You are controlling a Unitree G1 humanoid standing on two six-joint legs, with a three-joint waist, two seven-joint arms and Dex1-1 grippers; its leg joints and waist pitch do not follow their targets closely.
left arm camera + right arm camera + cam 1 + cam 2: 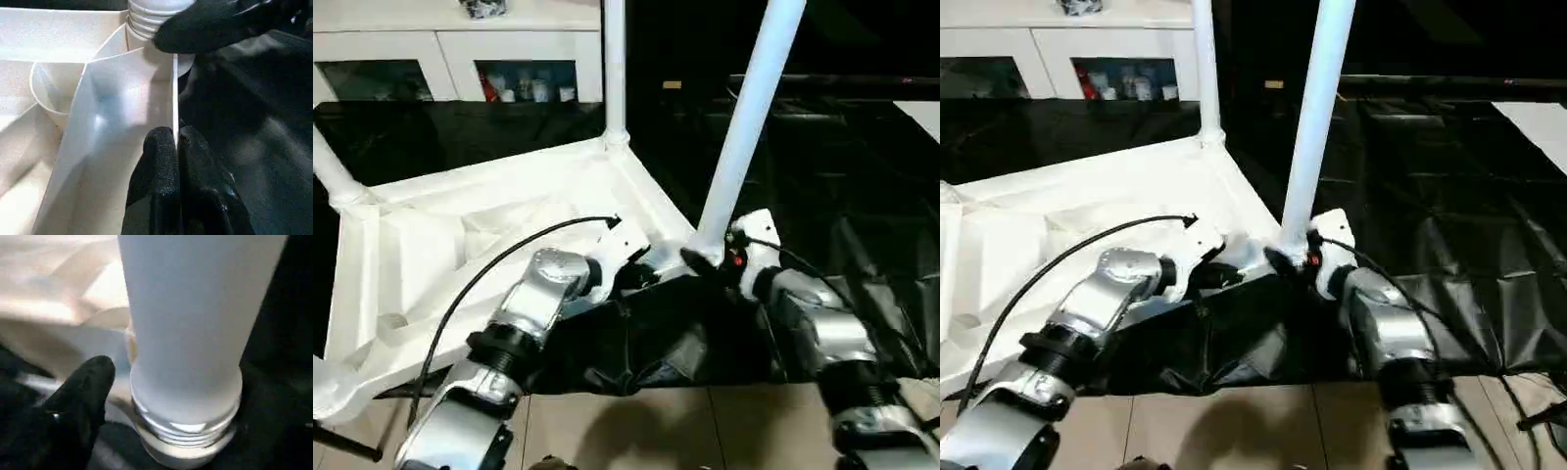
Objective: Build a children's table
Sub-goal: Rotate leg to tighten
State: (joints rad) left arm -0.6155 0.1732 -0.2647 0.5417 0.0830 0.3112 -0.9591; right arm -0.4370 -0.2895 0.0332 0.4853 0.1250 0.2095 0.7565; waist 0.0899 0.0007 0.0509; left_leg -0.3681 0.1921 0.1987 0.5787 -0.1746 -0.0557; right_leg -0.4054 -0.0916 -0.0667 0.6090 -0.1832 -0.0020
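The children's table top lies upside down on black cloth, tilted, with white legs standing up from its corners. One leg rises slanted from the near right corner, and its threaded end sits at the socket. My left gripper is shut on the top's thin rim just beside that corner. My right gripper is at the base of this leg, open; one finger stands a little apart from the leg. Another leg stands at the far corner and one at the left.
A white cabinet with glass doors stands behind the table. Black cloth covers the ground to the right and bunches up under my forearms. Tiled floor lies at the near edge. A black cable arcs over my left arm.
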